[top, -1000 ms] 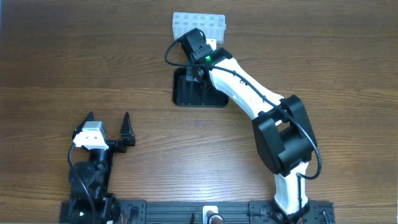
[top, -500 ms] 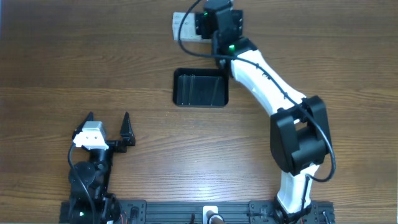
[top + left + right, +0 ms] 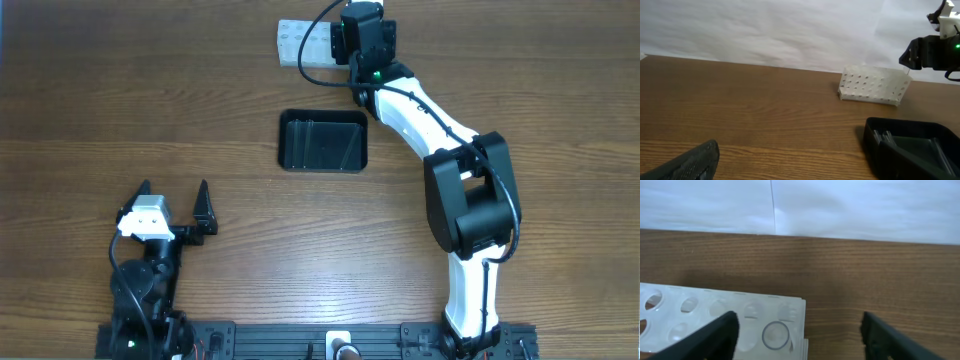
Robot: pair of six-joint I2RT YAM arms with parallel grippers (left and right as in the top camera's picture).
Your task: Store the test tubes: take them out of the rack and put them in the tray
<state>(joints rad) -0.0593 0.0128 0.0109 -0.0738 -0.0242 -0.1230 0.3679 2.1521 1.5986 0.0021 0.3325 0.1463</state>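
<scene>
Found the white rack (image 3: 305,42) at 12 o'clock of the surface (image 3: 560,80), and the black tray (image 3: 282,142) near it on its 6 o'clock side, not touching it. Saw a few clear stored tubes (image 3: 305,135) lying flat inside the tray. Noticed one glassy ring in the end row of the rack and took it for the mouth of a remaining tube (image 3: 775,335). Read the holes beside it as empty, but without full certainty.

Found the right pincer (image 3: 800,332) hanging above the 3 o'clock end of the rack, spread wide and holding nothing, the ring lying below and between its fingers. Found the left pincer (image 3: 173,190) at 8 o'clock of the surface, also spread wide and empty, well apart from rack and tray.

Judged the tube light, stiff, smooth and easy to break. Would take hold just under the mouth, on the part standing above the rack, closing gently because of the thin wall, yet firmly enough against slipping. Would pull straight up, a tilted pull probably jamming the tube in its hole or dragging the light rack along. Expected rolling in the tray, so would lay it down low, parallel to the others.
</scene>
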